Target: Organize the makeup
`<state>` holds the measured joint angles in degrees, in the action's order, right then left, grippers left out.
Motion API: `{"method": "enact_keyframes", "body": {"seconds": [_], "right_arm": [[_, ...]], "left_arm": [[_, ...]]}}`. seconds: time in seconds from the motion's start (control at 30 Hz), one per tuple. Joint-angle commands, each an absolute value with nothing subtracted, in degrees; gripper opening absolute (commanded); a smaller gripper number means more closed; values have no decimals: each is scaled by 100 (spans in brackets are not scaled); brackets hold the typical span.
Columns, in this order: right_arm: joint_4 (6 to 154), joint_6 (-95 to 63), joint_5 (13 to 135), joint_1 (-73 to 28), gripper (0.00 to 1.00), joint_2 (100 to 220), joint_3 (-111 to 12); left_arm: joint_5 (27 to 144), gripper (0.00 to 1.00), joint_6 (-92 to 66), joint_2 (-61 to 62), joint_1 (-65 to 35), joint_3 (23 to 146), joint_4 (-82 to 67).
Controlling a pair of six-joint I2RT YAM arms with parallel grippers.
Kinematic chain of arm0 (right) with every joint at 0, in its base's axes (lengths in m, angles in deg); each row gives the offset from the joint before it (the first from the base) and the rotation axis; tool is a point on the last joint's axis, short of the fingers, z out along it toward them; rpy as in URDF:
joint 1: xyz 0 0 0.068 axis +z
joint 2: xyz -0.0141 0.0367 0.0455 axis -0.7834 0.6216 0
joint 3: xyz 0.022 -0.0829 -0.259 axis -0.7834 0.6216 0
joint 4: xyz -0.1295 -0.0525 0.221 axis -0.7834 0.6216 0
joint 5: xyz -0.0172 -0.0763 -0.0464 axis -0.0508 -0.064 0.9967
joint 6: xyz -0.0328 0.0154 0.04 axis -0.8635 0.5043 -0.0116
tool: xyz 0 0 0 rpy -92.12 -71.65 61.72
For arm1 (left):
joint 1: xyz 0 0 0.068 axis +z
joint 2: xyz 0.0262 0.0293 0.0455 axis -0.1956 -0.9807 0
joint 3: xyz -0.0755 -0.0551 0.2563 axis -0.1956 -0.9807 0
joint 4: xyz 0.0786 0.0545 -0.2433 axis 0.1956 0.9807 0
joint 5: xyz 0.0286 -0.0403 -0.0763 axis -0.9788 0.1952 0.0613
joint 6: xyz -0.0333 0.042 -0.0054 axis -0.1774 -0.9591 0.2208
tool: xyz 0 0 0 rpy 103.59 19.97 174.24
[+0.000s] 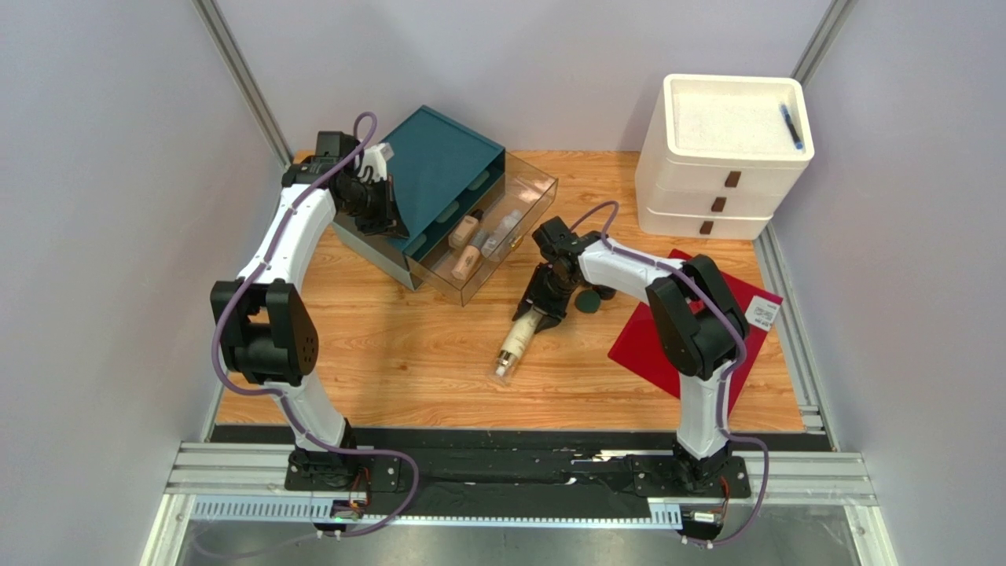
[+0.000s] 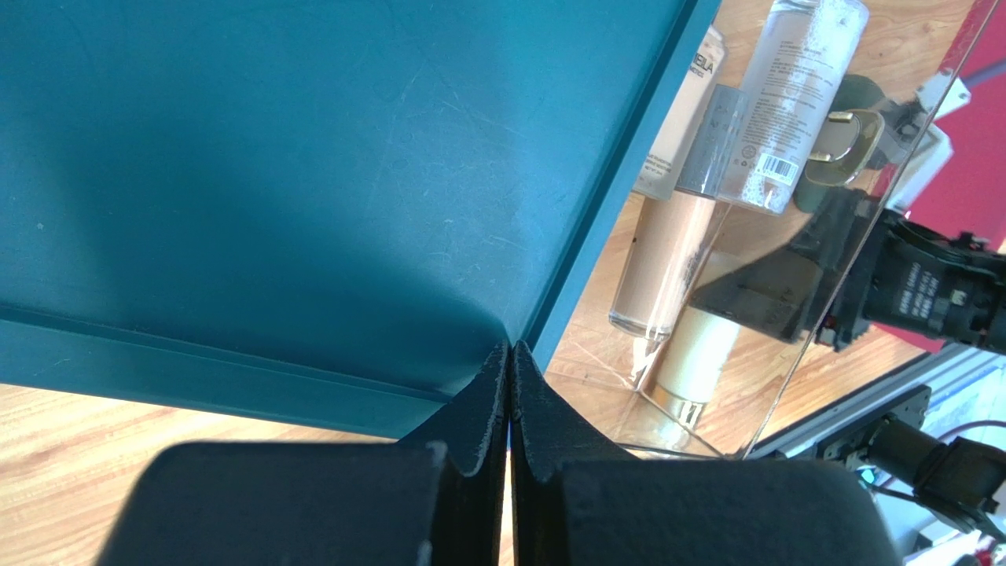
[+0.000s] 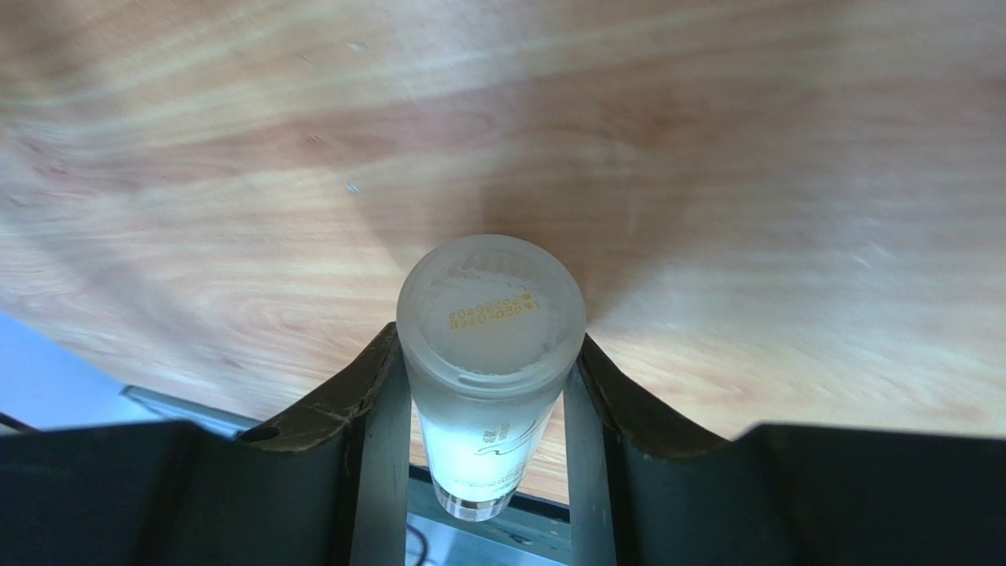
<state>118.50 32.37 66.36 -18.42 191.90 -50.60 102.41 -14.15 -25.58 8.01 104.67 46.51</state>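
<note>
Right jaws gripping frosted bottle (image 3: 490, 313) mid-tabletop (image 1: 390, 342), presumably meant for the open clear drawer (image 1: 541, 179) with the other bottles (image 1: 466, 248). Left jaws shut, pushed against teal box (image 1: 443, 153), likely bracing it.

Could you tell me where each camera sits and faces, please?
Top external: above and behind, facing down on the table; left arm and right arm show.
Left wrist: faces teal organizer and clear drawer; shut left tool shows.
Right wrist: faces the table; right tool grips a frosted bottle.
Shared: top and right wrist see that bottle.
</note>
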Motion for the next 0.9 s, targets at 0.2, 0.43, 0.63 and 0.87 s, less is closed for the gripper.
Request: {"method": "enact_keyframes", "body": {"seconds": [0.2, 0.43, 0.63, 0.87], "right_arm": [[12594, 2466, 7225, -1905, 0, 17717, -5784], [12568, 2615, 7198, -1949, 0, 17732, -7180], [12077, 2949, 6944, -2046, 0, 18469, -8149], [11830, 3213, 6908, -2124, 0, 19402, -9300]], "left_arm": [[9348, 0, -1751, -3207, 741, 9954, 5895], [9392, 0, -1725, -3251, 741, 9937, 5868], [9410, 0, -1725, -3233, 732, 9937, 5868], [9419, 0, -1725, -3189, 732, 9866, 5851]]}}
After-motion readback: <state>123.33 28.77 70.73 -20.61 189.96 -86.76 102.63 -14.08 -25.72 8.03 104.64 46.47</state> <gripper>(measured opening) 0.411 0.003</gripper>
